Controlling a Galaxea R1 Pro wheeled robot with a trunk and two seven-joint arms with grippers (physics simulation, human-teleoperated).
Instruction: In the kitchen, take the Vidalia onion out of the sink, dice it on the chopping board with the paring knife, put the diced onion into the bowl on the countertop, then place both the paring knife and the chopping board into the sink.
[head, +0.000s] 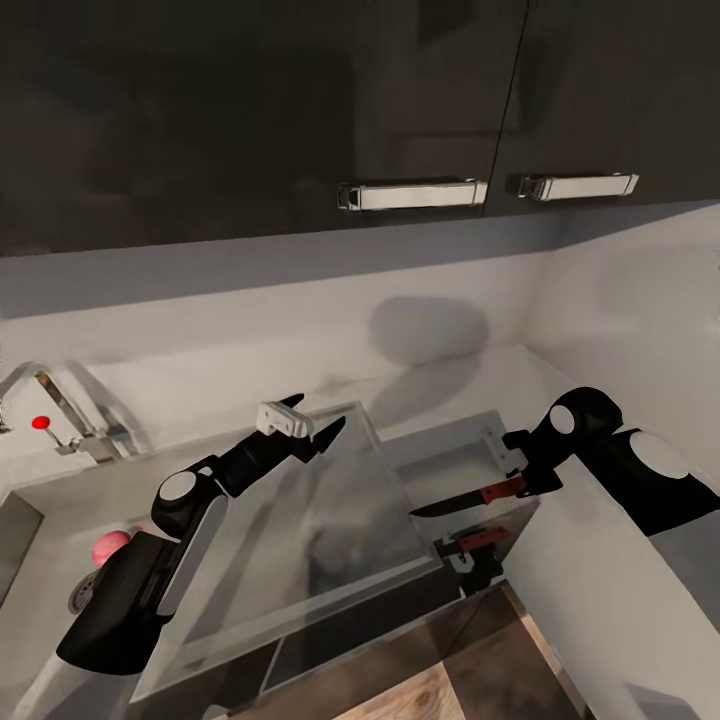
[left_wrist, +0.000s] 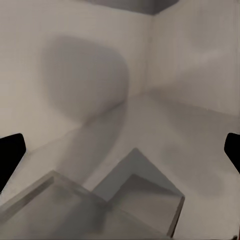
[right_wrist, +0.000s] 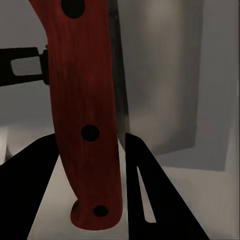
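Note:
The pinkish Vidalia onion (head: 108, 546) lies low in the sink (head: 25, 535), partly behind my left arm. Beside it, under that arm, spreads the flat steel drainboard (head: 300, 560). My left gripper (head: 315, 420) (left_wrist: 120, 155) hangs open and empty over the drainboard's far edge. My right gripper (head: 520, 480) (right_wrist: 92, 190) is shut on the red handle of the paring knife (head: 470, 500) (right_wrist: 85, 115). Its dark blade points left, level, over the near rim of the shallow square bowl (head: 440, 460) (left_wrist: 135, 190), which looks grey in shadow. The chopping board is out of view.
The chrome tap (head: 70, 415) with its red dot stands behind the basin. Dark upper cabinets with steel handles (head: 412, 194) hang overhead. The wall corner closes in at the right behind the bowl. Wooden floor (head: 450, 690) lies past the countertop's reflective front edge (head: 490, 550).

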